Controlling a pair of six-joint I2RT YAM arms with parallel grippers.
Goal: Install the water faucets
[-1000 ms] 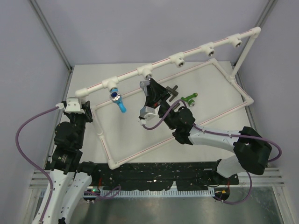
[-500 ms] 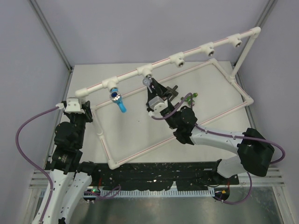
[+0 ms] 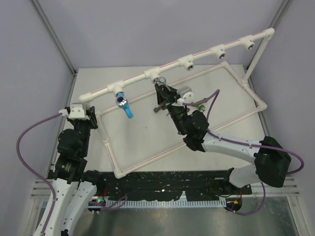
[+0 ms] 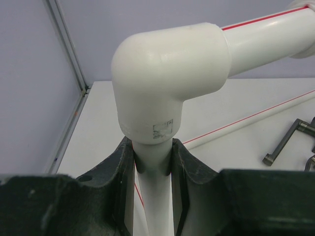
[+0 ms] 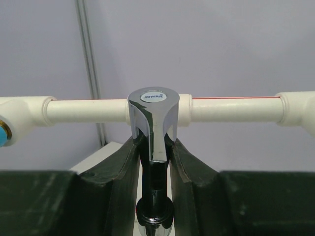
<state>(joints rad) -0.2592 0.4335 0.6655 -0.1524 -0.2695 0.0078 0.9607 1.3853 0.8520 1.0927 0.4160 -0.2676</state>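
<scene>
My right gripper (image 3: 161, 92) is shut on the shiny chrome faucet (image 3: 159, 82), holding it up against the second socket of the white pipe frame's top rail (image 3: 197, 55). In the right wrist view the chrome faucet (image 5: 153, 113) stands between my fingers (image 5: 120, 167), its cap in front of the rail (image 5: 236, 108). A blue faucet (image 3: 124, 105) hangs from the first socket. A green faucet (image 3: 200, 103) lies on the table, partly hidden by the arm. A dark faucet (image 4: 288, 141) lies on the table. My left gripper (image 4: 153, 160) is shut on the frame's upright pipe (image 4: 155, 196) just below the corner elbow (image 4: 167, 73).
The pipe frame's lower loop (image 3: 147, 160) lies across the grey table (image 3: 142, 132). Further open sockets (image 3: 220, 52) sit along the rail to the right. Purple cables (image 3: 211, 98) loop over the right arm. Enclosure walls and posts (image 3: 54, 39) stand close on the left.
My right gripper has turned with the chrome faucet, keeping it at the rail's second socket. The left gripper has not moved.
</scene>
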